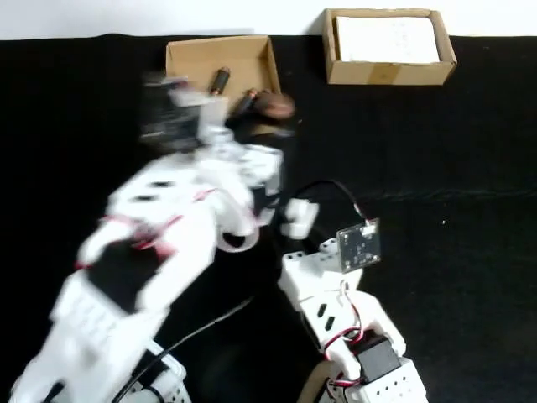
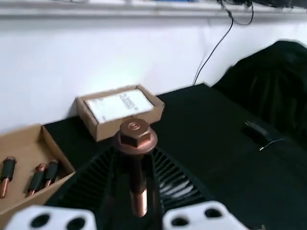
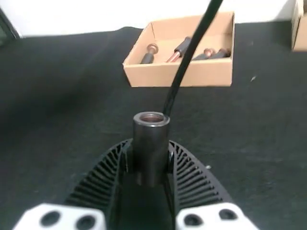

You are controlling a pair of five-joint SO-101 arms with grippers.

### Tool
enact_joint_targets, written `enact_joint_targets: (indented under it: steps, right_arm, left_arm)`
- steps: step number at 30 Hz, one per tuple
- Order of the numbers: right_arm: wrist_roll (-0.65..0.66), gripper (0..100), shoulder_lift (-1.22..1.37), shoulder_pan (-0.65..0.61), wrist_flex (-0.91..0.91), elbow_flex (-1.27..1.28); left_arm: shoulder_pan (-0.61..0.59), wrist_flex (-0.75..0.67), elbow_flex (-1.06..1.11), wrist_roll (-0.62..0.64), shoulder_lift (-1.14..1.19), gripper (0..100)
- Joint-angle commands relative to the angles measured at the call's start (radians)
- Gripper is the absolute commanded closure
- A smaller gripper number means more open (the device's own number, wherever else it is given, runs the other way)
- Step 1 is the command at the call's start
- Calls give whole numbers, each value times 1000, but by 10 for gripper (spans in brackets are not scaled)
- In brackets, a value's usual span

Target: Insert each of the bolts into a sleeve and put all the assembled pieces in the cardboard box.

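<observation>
My left gripper (image 2: 134, 165) is shut on a copper bolt (image 2: 136, 143), hex head up and threaded end pointing down. In the high view this gripper (image 1: 258, 113) hangs at the near right corner of the open cardboard box (image 1: 189, 50), with the bolt's head (image 1: 277, 106) showing. My right gripper (image 3: 149, 167) is shut on a dark sleeve (image 3: 151, 143), held upright with its bore facing up. The cardboard box (image 3: 177, 74) lies ahead of it on the black table and holds several assembled pieces (image 3: 180, 48). These pieces (image 2: 38, 178) also appear in the left wrist view.
A second cardboard box (image 1: 390, 46) with a white sheet inside stands at the back right, also seen as the box (image 2: 120, 112) beyond the bolt. A black cable (image 3: 184, 62) comes down behind the sleeve. The right arm's base (image 1: 361, 353) sits at the near edge.
</observation>
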Motion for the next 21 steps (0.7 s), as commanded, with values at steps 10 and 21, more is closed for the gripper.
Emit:
enact_joint_targets:
  steps: [10, 21]
  right_arm:
    - [-127, 992, -13, -65, 363, -266]
    - [-124, 992, -13, 70, 278, -544]
  left_arm:
    - [-120, 69, -214, 8, 143, 991]
    - [-134, 91, -219, 12, 142, 991]
